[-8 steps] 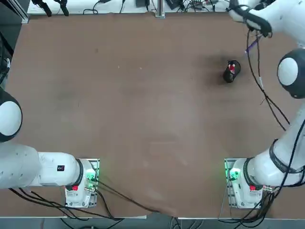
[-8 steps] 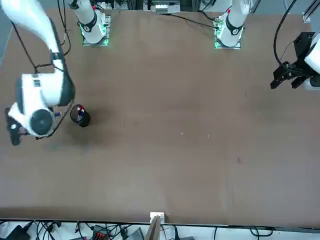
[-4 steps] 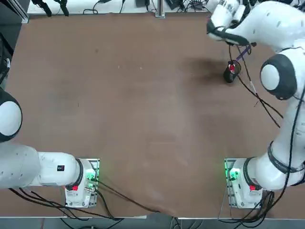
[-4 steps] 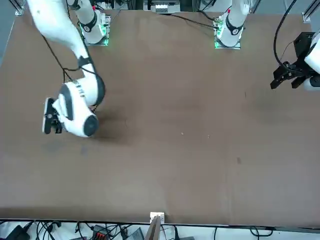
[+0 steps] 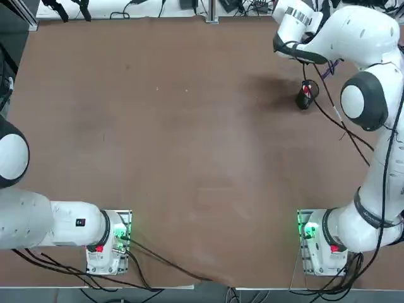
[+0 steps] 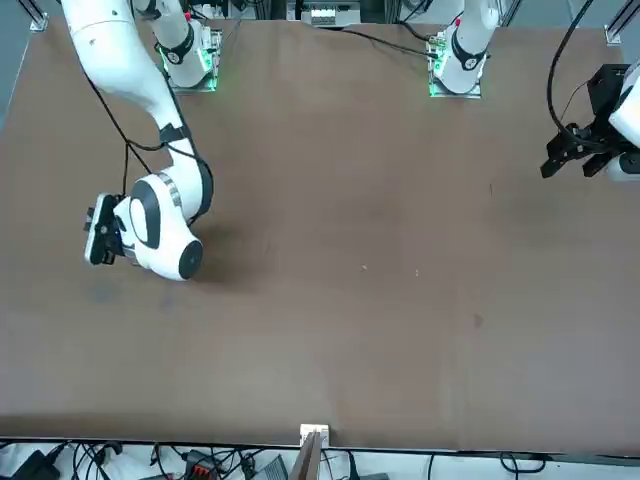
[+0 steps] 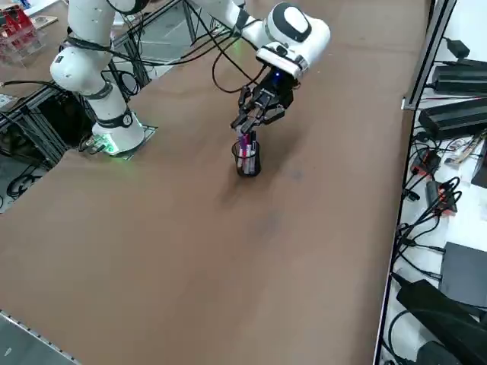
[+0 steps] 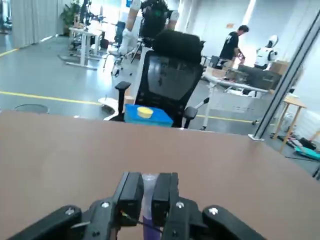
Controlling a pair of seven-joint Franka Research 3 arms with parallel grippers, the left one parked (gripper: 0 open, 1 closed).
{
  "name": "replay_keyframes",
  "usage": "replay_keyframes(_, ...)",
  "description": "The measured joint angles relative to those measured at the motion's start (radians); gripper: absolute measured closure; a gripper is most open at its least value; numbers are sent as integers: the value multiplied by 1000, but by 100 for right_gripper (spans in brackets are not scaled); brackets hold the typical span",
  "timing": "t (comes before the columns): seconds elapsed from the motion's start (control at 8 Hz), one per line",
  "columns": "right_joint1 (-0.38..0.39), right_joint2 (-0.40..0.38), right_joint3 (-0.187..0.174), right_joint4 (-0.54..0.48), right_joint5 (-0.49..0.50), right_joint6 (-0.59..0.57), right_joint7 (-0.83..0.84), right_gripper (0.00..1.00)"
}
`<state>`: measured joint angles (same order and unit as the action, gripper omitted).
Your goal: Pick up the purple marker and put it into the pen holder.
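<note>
Right gripper (image 7: 247, 128) hung directly above the pen holder (image 7: 247, 161), near the table's far right corner in the top view. Its 2 fingers (image 8: 131, 192) were clamped on the purple marker (image 8: 148, 200); the wrist view showed the violet barrel pinched between the black pads, hanging down below them. In the right side view the purple marker hung roughly upright from the gripper, its lower end at or just inside the holder's rim; couldn't tell whether it touched the rim or the bottom.

Pen holder stood upright on the brown table (image 5: 189, 139), small black cup, also seen in the top view (image 5: 304, 100) just below the arm's wrist. Several pens stood inside it, leaning against the wall, some red end up. In the side view the pens (image 7: 242, 154) sat just beside the marker's lower part.

Front view: the holder was hidden behind the right arm's white wrist joint (image 6: 165, 225); the gripper (image 6: 99, 229) showed at the arm's left end, seen side-on, marker not visible there.

Wrist view background: a black office chair (image 8: 172, 75), a blue box (image 8: 148, 115) with a yellow thing on top, and a person (image 8: 233, 42) standing far off.
</note>
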<state>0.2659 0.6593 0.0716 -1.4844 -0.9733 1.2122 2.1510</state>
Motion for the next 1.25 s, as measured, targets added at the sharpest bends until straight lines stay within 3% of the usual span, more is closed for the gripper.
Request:
replay_keyframes(0.88,61,65,4,-2,20,-28,176,85)
replay_keyframes(1.25,76,105,4,-5,24,-57,252,71)
